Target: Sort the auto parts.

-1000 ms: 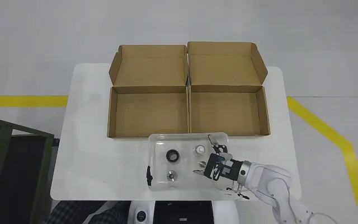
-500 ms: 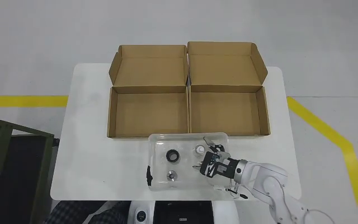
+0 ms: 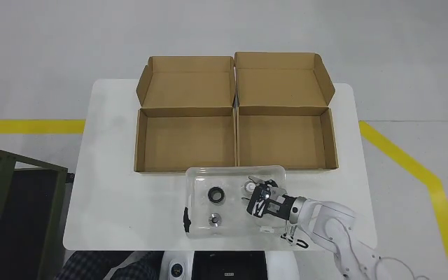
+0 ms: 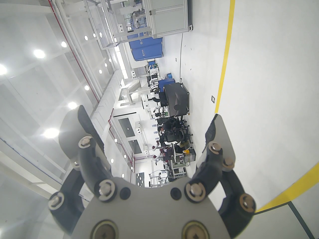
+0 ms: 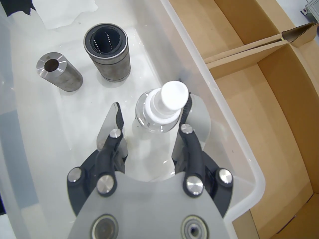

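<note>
At the front edge of the white table (image 3: pixel 112 175), a clear plastic bin (image 3: pixel 192 175) holds the parts, and the right claw (image 3: pixel 255 203) is down inside its right half. Seen from the right wrist, that claw (image 5: pixel 152 103) is spread open around a small glass bottle (image 5: pixel 154 123) that stands upright on the bin floor (image 5: pixel 224 130). One finger (image 5: pixel 185 111) is touching the bottle's white cap (image 5: pixel 174 96), while the other finger stands a little apart from the glass, so nothing is gripped. From above, the bottle (image 3: pixel 249 187) sits near the bin's far wall. Farther to the left in the bin stand a dark-cored metal sleeve (image 5: pixel 109 55) and, just beside it, a plain steel cylinder (image 5: pixel 59 74) with a hole in its end; the two are not touching. In the top view the sleeve (image 3: pixel 216 194) is the farther one and the cylinder (image 3: pixel 215 220) the nearer. Behind the bin, two open cardboard boxes, the left box (image 3: pixel 185 143) and the right box (image 3: pixel 282 140), sit side by side with their flaps back. The left claw (image 4: pixel 149 114) is open and holds nothing, pointing out at the workshop hall.
</note>
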`<state>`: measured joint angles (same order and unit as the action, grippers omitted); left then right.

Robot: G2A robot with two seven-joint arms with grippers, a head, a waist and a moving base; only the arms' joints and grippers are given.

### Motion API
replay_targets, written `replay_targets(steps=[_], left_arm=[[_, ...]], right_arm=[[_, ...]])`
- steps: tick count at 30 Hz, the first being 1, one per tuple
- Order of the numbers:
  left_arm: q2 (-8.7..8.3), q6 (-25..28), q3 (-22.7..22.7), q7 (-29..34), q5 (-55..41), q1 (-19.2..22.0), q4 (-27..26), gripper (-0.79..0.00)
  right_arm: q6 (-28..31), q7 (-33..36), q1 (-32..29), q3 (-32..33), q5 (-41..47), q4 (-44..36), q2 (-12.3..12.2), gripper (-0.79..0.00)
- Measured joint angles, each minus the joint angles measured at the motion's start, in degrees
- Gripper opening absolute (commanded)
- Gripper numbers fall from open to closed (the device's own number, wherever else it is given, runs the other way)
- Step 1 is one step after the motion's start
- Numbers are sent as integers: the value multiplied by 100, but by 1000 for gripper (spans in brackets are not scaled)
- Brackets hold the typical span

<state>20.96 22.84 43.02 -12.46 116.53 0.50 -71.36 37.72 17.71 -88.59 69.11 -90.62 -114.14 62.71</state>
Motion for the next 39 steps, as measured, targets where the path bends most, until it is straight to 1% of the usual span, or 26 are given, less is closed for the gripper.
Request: replay_targets(steps=[2, 5, 14, 23, 30, 35, 39], left_arm=[[0, 0, 0, 0, 0, 0, 0, 0], [0, 0, 0, 0, 0, 0, 0, 0], [0, 0, 0, 0, 0, 0, 0, 0], [0, 0, 0, 0, 0, 0, 0, 0], [0, 0, 0, 0, 0, 0, 0, 0], [0, 0, 0, 0, 0, 0, 0, 0], [0, 0, 0, 0, 0, 0, 0, 0]], right_arm=[[-14, 17, 12, -7, 7, 0, -2, -650], [-22, 35, 14, 2, 27, -26, -8, -785], [161, -190, -120, 163, 370, -143, -52, -785], [605, -644, -332, 578, 1319, -170, -120, -785], [915, -863, -410, 933, 2539, -55, -165, -785], [928, -909, -368, 1140, 3549, 129, -184, -785], [943, -846, -274, 1349, 4547, 338, -210, -785]])
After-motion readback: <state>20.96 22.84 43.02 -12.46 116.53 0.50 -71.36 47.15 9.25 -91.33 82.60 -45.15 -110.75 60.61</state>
